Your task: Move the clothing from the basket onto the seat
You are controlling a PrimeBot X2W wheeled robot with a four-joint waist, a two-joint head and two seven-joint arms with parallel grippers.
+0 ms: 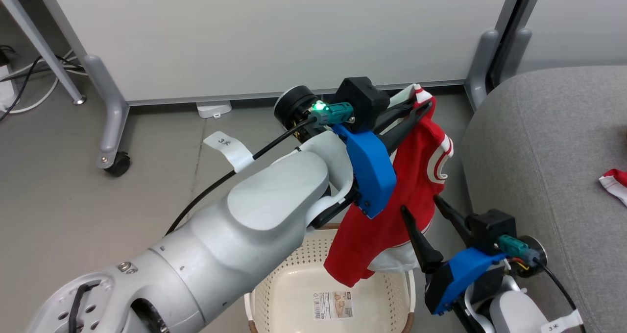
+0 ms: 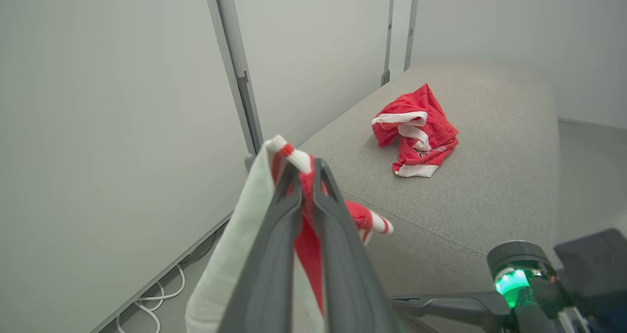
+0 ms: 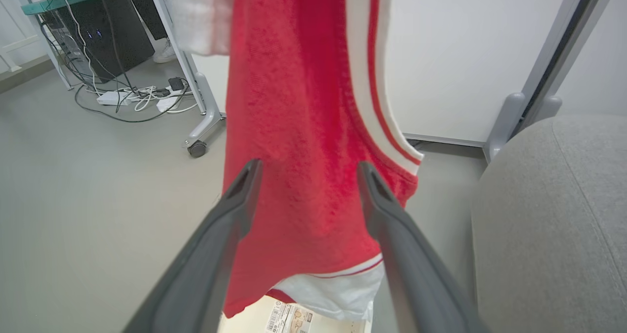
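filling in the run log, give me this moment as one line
left gripper: shut on hanging garment, above basket | right gripper: open, near its lower half | other garment: on sofa

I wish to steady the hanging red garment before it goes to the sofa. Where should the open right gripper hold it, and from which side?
Probably the lower red body of the hanging garment, just above its white hem. It drapes as a flat sheet from the shut left gripper, and the right gripper faces its broad side, so come straight forward.
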